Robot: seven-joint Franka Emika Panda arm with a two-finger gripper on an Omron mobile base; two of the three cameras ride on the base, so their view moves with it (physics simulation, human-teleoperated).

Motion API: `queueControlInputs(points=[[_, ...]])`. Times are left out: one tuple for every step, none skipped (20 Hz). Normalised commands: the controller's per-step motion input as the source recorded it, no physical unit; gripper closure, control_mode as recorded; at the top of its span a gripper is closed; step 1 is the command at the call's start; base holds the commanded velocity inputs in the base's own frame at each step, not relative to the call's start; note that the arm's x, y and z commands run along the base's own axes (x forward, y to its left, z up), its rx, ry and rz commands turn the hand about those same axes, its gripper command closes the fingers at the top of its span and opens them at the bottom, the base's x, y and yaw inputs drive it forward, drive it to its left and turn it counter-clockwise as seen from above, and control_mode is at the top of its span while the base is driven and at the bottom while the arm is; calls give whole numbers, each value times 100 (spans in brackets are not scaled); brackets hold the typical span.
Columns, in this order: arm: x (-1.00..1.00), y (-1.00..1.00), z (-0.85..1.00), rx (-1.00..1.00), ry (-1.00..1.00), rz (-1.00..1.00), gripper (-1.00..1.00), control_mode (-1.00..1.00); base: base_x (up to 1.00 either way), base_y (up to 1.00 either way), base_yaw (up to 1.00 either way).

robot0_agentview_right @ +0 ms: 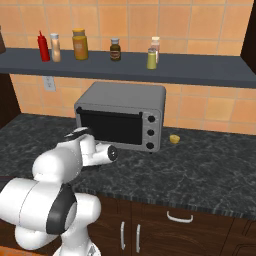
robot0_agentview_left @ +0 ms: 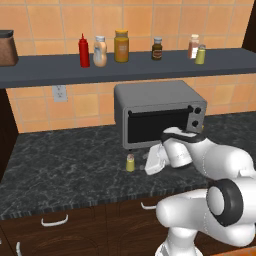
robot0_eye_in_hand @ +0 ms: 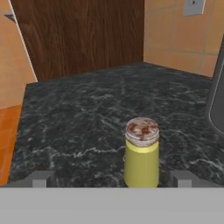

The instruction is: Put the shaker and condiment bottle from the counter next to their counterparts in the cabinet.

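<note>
Yellow-green shaker (robot0_eye_in_hand: 141, 153), upright on the counter (robot0_agentview_left: 65, 165) just in front of the toaster oven (robot0_agentview_left: 159, 117). It is judged light, rigid and smooth-walled, best taken mid-body below the speckled cap. The gripper (robot0_eye_in_hand: 111, 179) is spread wide, fingertips (robot0_eye_in_hand: 40, 178) flanking it. Open worktop lies left; the cabinet (robot0_agentview_left: 45, 70) overhangs above.

I've got the arm (robot0_agentview_right: 75, 160) low before the toaster oven (robot0_agentview_right: 121, 116), red squeeze bottle (robot0_agentview_right: 43, 46) on the cabinet (robot0_agentview_right: 200, 70), counter (robot0_agentview_right: 200, 170) below
</note>
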Motion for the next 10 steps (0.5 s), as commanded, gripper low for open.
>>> queueControlInputs(points=[[17,0,-15,0,-2,-1,-100,-100,0,0,0],[18,0,-11,0,-1,-1,-100,-100,0,0,0],[13,0,-8,0,0,0,-100,-100,0,0,0],[14,0,-4,0,0,0,-100,-100,0,0,0],[21,0,-1,0,0,0,-100,-100,0,0,0],[20,0,-3,0,0,0,-100,-100,0,0,0],[18,0,-4,0,0,0,-100,-100,0,0,0],[16,0,-4,0,0,0,-100,-100,0,0,0],[18,0,-1,0,0,0,-100,-100,0,0,0],[20,0,0,0,0,0,-100,-100,0,0,0]])
